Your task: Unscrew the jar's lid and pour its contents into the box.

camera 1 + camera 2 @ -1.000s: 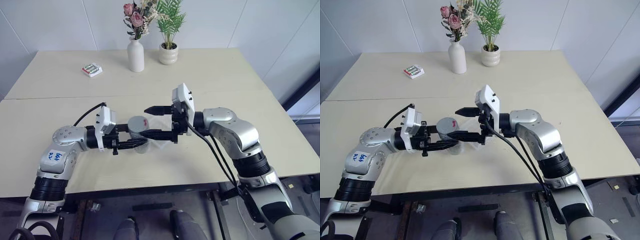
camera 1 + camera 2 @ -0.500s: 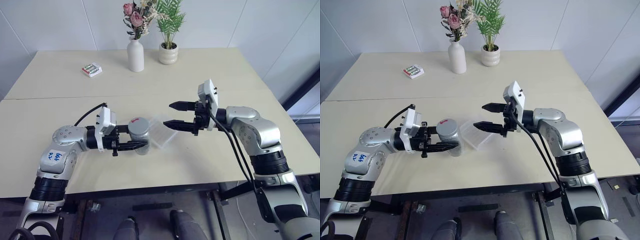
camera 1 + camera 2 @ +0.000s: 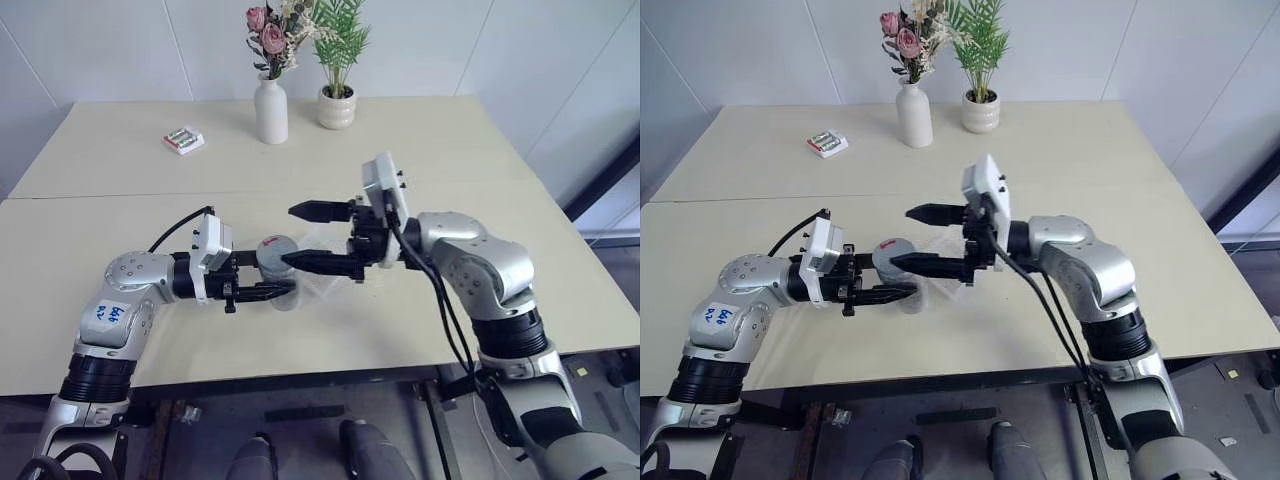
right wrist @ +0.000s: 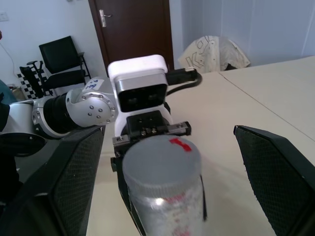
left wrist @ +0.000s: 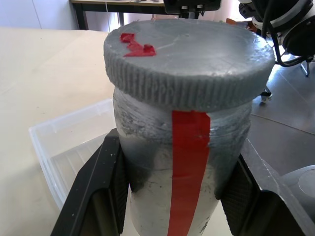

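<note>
The jar point(image 3: 277, 262) stays pinched in my left claw point(image 3: 262, 289); my right claw point(image 3: 305, 236), spread wide, has swung back from three o'clock around the lid point(image 5: 189, 54), ready to twist.

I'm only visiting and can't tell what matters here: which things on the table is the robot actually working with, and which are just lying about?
In use:
- small grey jar with red tape stripe and ribbed grey screw lid, gripped by the left hand
- shallow clear plastic box beside it
- open right hand at the lid

Lying about:
- white vase of flowers
- small potted green plant
- red-green-white packet
</note>
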Controlling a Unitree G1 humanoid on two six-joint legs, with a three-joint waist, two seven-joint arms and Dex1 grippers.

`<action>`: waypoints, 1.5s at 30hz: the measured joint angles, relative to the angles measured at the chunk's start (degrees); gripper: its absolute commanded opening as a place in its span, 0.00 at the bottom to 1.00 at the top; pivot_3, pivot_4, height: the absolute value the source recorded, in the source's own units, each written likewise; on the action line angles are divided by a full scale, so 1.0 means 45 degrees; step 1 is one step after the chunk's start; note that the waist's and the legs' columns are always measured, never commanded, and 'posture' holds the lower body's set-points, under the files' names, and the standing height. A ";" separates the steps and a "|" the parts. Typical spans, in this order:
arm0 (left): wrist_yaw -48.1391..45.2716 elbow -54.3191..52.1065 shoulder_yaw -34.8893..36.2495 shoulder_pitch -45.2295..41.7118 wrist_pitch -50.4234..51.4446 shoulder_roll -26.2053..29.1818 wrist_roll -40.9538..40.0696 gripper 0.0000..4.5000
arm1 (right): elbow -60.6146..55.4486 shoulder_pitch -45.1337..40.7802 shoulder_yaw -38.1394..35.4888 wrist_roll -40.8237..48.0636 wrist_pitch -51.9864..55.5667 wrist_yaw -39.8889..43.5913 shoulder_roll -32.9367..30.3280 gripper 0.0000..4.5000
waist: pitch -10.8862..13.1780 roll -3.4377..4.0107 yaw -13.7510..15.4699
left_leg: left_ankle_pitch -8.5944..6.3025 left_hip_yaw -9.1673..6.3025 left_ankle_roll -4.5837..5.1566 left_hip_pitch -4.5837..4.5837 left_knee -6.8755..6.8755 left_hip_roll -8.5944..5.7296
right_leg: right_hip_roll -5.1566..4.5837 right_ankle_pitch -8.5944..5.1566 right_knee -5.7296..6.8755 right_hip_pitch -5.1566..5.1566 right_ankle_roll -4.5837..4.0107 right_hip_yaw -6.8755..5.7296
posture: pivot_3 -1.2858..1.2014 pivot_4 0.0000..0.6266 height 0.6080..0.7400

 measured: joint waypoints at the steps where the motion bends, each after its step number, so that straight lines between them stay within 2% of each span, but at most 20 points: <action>1: -0.0004 0.0001 0.0000 0.0000 0.0000 0.0001 0.0000 0.45 | 0.0006 -0.0021 0.0071 -0.0054 0.0009 -0.0089 0.0106 0.99 | 0.0000 0.0000 0.0001 | 0.0000 0.0000 0.0000 0.0000 0.0000 0.0000 | 0.0000 0.0000 0.0000 0.0000 0.0000 -0.0001 | 0.52 0.24 1.00; 9: -0.0054 -0.0001 -0.0004 -0.0001 0.0001 -0.0002 0.0000 0.45 | 0.0744 -0.0614 0.0836 -0.0983 -0.0220 -0.0396 0.0513 0.99 | 0.0000 0.0001 -0.0015 | -0.0001 0.0001 -0.0001 0.0000 -0.0002 0.0003 | 0.0001 -0.0002 0.0000 -0.0002 -0.0004 -0.0002 | 0.52 0.24 1.00; 22: -0.0039 -0.0001 -0.0014 -0.0001 0.0006 -0.0033 0.0001 0.45 | 0.1075 -0.0677 0.1067 -0.1418 -0.0290 -0.0386 0.0730 0.99 | 0.0000 0.0001 -0.0018 | -0.0004 0.0001 -0.0005 0.0000 -0.0008 0.0004 | 0.0001 -0.0002 0.0001 -0.0004 -0.0003 -0.0004 | 0.52 0.24 1.00; 45: 0.0125 0.0008 -0.0013 -0.0001 0.0017 -0.0035 0.0007 0.45 | 0.1074 -0.0588 0.0958 -0.1203 -0.0277 -0.0012 0.0067 0.99 | 0.0000 0.0000 -0.0021 | -0.0004 0.0001 -0.0006 0.0001 -0.0008 0.0004 | 0.0001 -0.0002 0.0000 -0.0004 -0.0004 -0.0003 | 0.52 0.24 1.00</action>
